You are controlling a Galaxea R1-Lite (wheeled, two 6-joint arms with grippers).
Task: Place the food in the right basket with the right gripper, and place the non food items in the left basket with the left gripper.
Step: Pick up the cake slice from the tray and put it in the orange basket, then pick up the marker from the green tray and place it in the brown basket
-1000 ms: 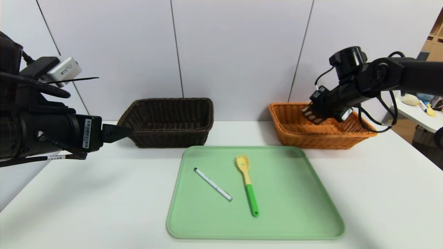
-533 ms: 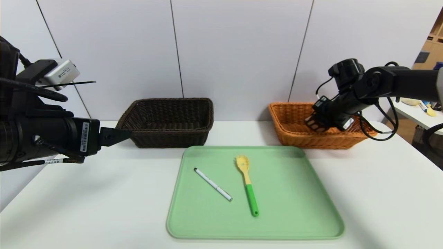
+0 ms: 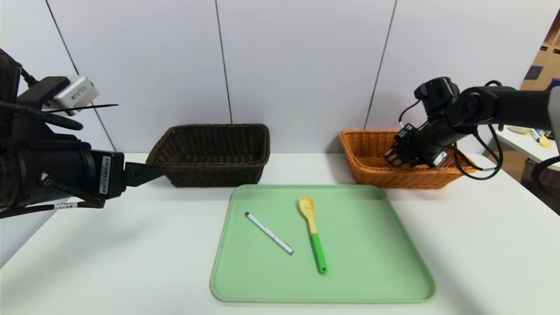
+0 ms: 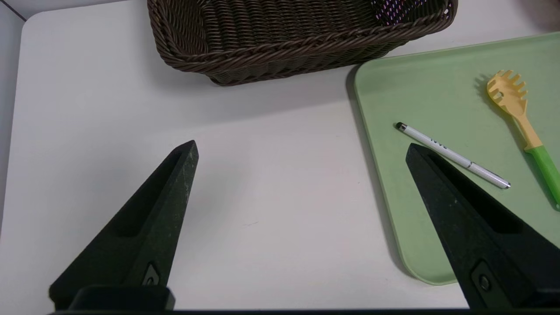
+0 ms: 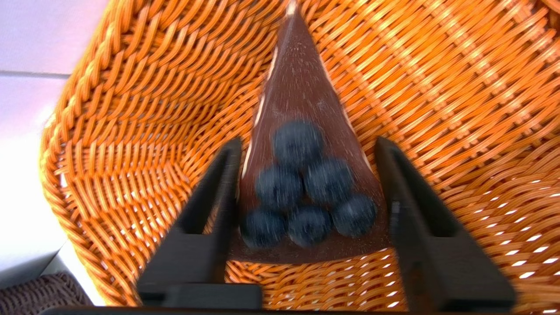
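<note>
Left arm [image 3: 48, 175]: black, rounded housings, thick black cables, white label on one cable. Silver-white box [image 3: 75, 95] with small printed label on top. Left claw [image 4: 302, 146]: matte black, pointed wedge fingers, recessed slots, a screw near each base; white barcode sticker [image 3: 105, 175] on its body. Right arm [image 3: 468, 105]: black, cylindrical sections, looping black cables, paler shell at the edge. Right claw [image 5: 308, 146]: black, tapered, slotted fingers.

White table [image 3: 131, 262]: dark basket [image 3: 214, 176], green tray [image 3: 372, 262], orange basket [image 3: 393, 178].
</note>
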